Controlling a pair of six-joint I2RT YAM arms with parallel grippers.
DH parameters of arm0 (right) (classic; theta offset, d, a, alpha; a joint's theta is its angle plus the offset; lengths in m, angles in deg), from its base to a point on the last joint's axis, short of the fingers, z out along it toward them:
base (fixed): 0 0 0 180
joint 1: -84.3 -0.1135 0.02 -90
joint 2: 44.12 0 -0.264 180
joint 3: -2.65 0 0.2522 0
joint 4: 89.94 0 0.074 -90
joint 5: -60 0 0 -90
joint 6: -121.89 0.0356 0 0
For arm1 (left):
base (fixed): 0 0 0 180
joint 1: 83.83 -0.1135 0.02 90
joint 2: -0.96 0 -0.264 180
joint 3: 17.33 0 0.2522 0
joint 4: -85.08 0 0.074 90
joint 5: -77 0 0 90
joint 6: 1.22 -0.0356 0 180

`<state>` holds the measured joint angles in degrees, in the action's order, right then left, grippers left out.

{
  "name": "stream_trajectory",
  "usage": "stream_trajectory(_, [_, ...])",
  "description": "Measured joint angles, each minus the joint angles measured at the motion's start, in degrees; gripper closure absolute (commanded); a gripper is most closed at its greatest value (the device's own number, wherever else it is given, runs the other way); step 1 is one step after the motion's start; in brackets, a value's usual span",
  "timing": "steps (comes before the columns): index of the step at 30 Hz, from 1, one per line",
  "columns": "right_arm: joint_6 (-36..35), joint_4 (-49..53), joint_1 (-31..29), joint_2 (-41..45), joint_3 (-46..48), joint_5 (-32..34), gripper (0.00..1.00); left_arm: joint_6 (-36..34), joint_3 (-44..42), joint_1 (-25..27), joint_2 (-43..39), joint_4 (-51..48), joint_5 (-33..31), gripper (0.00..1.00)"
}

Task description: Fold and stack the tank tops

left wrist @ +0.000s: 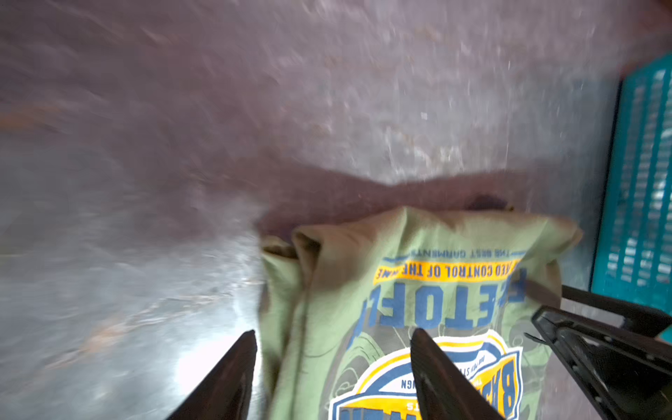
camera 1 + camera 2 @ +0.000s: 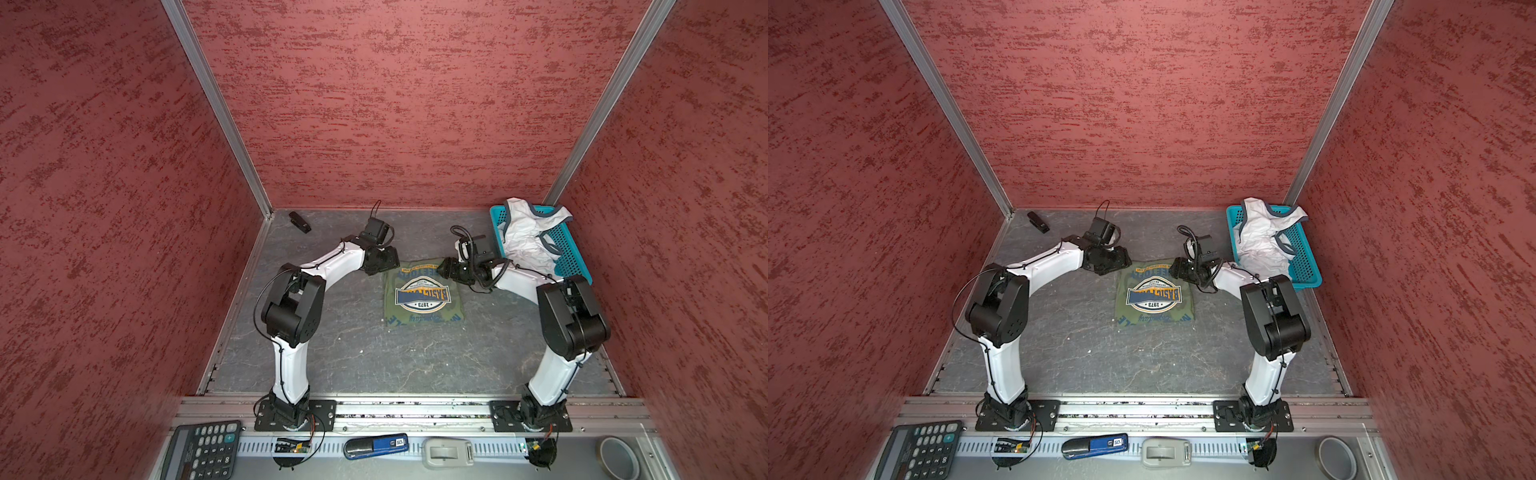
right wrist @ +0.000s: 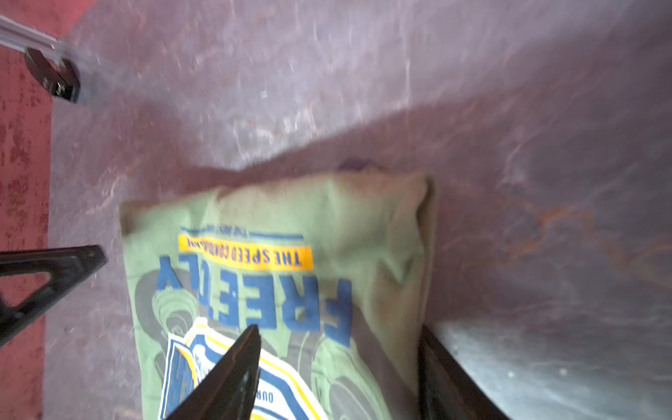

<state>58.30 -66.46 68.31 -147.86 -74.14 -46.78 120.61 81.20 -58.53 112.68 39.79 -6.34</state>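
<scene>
The olive green tank top point(image 2: 419, 297) lies folded into a compact rectangle on the table point(image 2: 353, 353), badge up. It sits directly beneath and between the two grippers, each of which hangs over one far corner of it. The left gripper point(image 1: 332, 332) has its jaws well apart, one over bare table just outside the cloth's edge and the other over the print, with nothing pinched. The right gripper point(image 3: 338, 327) is spread the same way across its own edge, and is also empty. The white tank top point(image 2: 528, 237) sits crumpled in the turquoise basket point(image 2: 569, 253), just outboard of the right gripper, spilling over the rim. The main risk, as I judge it, is a jaw grazing the top layer on the way off and pulling the fold open. The corner under the left gripper already looks puffed and loose. Reaching for the white one, the right gripper could snag a trailing strap and drag or tip the light basket.
</scene>
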Motion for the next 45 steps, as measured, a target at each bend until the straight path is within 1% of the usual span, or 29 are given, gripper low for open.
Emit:
stream_trajectory(5, [-1.2,0.1,1.6,-2.8,-5.2,1.2,0.33,-0.9,3.5,-0.4,1.6,-1.2,-1.8,0.37])
stream_trajectory(8, [-1.8,0.1,2.2,-5.3,-8.2,1.6,0.36,-1.3,6.6,0.4,4.3,-1.6,-2.0,0.42])
stream_trajectory(15, [-2.4,0.4,2.3,-9.0,-9.7,1.2,0.49,-1.9,10.8,1.0,10.3,-3.0,-1.5,0.52])
stream_trajectory(17, [-2.4,0.4,2.3,-9.0,-9.7,0.9,0.55,-2.0,11.2,1.0,11.1,-3.5,-1.3,0.57])
stream_trajectory(19, [-2.5,0.3,2.3,-9.0,-9.7,0.5,0.67,-1.9,11.5,1.0,11.4,-3.9,-1.1,0.67])
stream_trajectory(22, [-2.4,0.3,2.3,-9.1,-9.7,0.3,0.80,-2.0,12.1,1.0,11.4,-4.0,-0.9,0.80])
stream_trajectory(24, [-2.5,0.3,2.3,-9.1,-9.7,0.2,0.87,-2.0,12.2,1.0,11.4,-3.8,-0.7,0.91])
stream_trajectory(27, [-2.7,0.4,2.3,-9.1,-9.7,0.1,0.97,-1.5,11.5,1.0,11.1,-3.1,-0.8,1.00])
stream_trajectory(31, [-2.9,0.4,2.3,-8.5,-9.6,-0.3,1.00,-0.4,6.2,0.7,7.5,-0.2,-1.5,1.00])
stream_trajectory(35, [-2.9,0.7,2.2,-6.0,-9.2,-1.0,1.00,1.4,-0.8,0.0,0.4,3.2,-1.9,1.00])
stream_trajectory(38, [-2.9,0.6,2.2,-4.3,-9.2,-2.0,1.00,2.8,-3.3,-1.1,-3.5,5.5,-1.7,1.00])
stream_trajectory(42, [-2.8,0.2,2.1,-4.0,-9.2,-3.2,1.00,4.3,-5.0,-2.2,-4.6,8.5,-1.6,1.00])
stream_trajectory(45, [-2.6,0.1,2.0,-4.6,-9.7,-4.0,0.99,5.0,-6.3,-2.6,-4.2,8.9,-1.4,1.00])
